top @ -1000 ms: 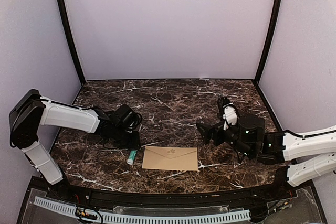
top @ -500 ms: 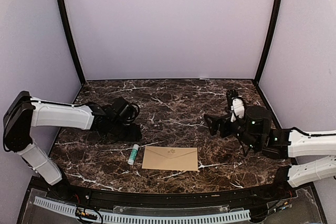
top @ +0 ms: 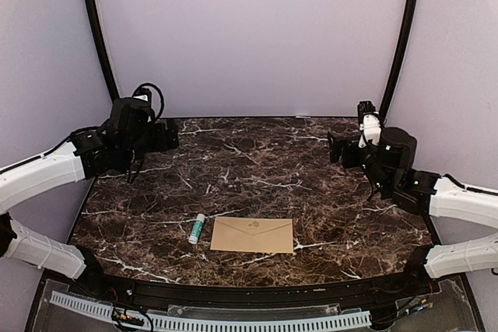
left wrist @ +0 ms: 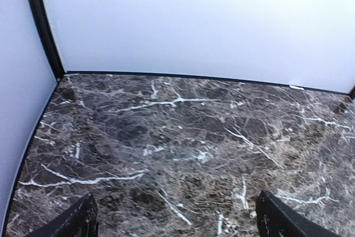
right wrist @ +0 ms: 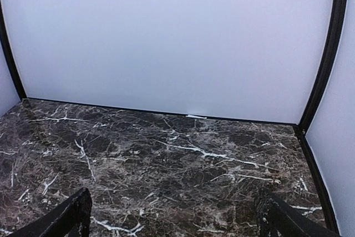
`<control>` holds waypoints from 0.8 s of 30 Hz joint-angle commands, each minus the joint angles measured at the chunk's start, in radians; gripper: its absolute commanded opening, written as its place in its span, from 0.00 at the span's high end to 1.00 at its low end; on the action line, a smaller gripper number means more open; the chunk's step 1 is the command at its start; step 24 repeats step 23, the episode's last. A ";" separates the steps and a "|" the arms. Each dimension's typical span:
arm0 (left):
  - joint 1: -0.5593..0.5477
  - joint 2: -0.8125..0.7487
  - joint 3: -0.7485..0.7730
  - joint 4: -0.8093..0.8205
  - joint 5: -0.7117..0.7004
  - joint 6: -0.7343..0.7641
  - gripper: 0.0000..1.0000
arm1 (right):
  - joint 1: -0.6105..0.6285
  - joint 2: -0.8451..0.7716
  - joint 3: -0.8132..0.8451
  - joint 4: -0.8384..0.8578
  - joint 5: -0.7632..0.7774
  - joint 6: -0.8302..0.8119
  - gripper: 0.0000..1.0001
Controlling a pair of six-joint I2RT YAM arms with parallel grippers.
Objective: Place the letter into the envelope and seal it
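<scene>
"Two arms, and neither has hold of anything, am I right?"

"Right; the left gripper [top: 170, 135] hangs high at the far left and the right gripper [top: 336, 148] high at the far right; each wrist camera shows its own fingers [left wrist: 77, 223] spread wide at the bottom corners, with only the marble table [top: 257, 161] between them."

"And the envelope [top: 253, 235]?"

"Flat on the table near the front edge, about midway between the arms and well apart from both; its pointed flap [top: 254, 225] lies folded down, a small mark at the tip; a glue stick [top: 197, 228] lies just beside its left end."

"How would it handle?"

"Light, thin and floppy, I'd say; it lies flush on a smooth top, so it could slide away from a pinch; I'd go for a short edge or a corner, perhaps with the other arm pressing it down; squeeze hard and the paper creases."

"The letter?"

"No sign of it in any view; whether it sits inside the envelope I can't tell, nor whether the flap is stuck or merely lying shut; the envelope is out of both wrist views, and the glue stick's cap is too small to make out."
</scene>
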 commanded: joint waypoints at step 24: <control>0.100 -0.164 -0.214 0.258 -0.116 0.194 0.01 | -0.207 0.089 0.062 0.090 -0.321 0.002 0.01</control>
